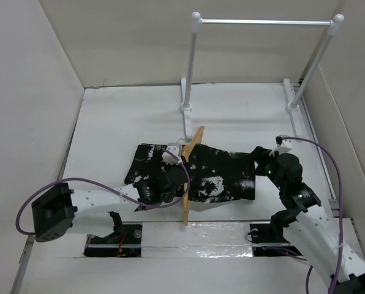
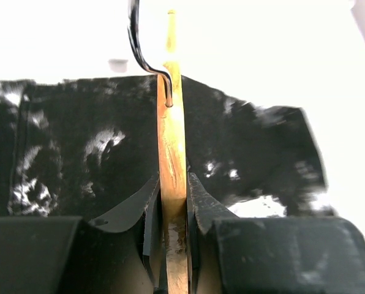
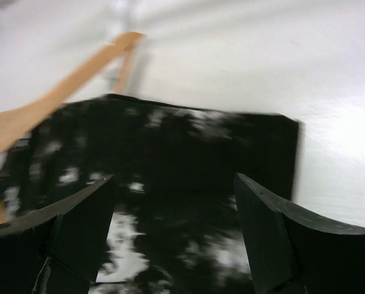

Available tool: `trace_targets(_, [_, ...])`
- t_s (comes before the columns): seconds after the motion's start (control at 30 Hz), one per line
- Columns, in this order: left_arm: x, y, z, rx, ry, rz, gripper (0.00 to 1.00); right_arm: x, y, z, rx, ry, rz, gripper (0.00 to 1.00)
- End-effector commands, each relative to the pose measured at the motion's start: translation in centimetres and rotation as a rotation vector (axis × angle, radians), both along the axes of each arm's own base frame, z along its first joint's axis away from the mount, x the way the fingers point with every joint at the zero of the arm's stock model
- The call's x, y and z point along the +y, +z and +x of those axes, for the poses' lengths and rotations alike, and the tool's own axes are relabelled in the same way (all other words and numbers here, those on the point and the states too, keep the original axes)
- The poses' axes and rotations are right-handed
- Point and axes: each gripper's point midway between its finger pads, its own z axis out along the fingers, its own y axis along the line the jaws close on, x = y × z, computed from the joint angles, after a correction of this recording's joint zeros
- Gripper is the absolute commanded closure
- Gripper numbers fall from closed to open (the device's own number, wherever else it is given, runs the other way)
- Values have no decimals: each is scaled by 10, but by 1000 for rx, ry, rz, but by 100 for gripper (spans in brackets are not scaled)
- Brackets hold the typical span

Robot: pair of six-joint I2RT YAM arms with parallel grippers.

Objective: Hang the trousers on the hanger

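Observation:
The black trousers (image 1: 222,177) with white splatter lie folded across the middle of the table, with cloth on both sides of the hanger. The light-brown wooden hanger (image 1: 191,177) stands on edge across them. My left gripper (image 1: 172,177) is shut on the hanger. In the left wrist view the wood (image 2: 172,153) sits between the closed jaws (image 2: 173,205), its metal hook (image 2: 141,52) points away, and the trousers (image 2: 78,141) lie beneath. My right gripper (image 1: 260,160) is open over the right end of the trousers (image 3: 182,147). Its gap (image 3: 173,205) holds nothing, and the hanger (image 3: 54,98) shows at upper left.
A white and silver metal rack (image 1: 265,22) stands at the back of the table, its feet (image 1: 185,107) just behind the hanger's far end. Beige walls (image 1: 29,92) close in the left, back and right sides. The arm bases sit at the near edge (image 1: 195,236).

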Motion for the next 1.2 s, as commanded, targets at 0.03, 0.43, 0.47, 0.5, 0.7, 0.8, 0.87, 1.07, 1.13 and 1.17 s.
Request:
trace_targets(0.03, [-21,111,-2,-146,-27,-269,100,62,76,-24,-203,248,212,17])
trace_targets(0.43, [-40,143,-1,-153,-54,-296,100,204,73,-86,-87,506,405,23])
trace_targets(0.47, [-41,148,-1,-155,-58,-309,100,207,75,-85,-92,513,414,24])
trace_targets(0.5, [-42,149,-2,-154,-61,-307,100,210,72,-85,-87,520,414,25])
trace_targets(0.7, [-43,153,-4,-145,-71,-333,100,221,82,-83,-121,506,359,31])
trace_targets(0.8, [-40,154,-4,-140,-60,-351,100,223,89,-84,-136,483,308,32])
trace_targets(0.87, [-38,157,-6,-147,-66,-375,100,227,90,-87,-129,498,303,30])
trace_targets(1.07, [-41,173,-10,-154,-95,-419,100,242,67,-83,-67,488,275,29])
trace_targets(1.13, [-39,178,-11,-157,-98,-428,100,243,67,-83,-73,474,301,31])
trace_targets(1.17, [-36,184,-12,-161,-99,-442,100,244,69,-83,-79,474,317,35])
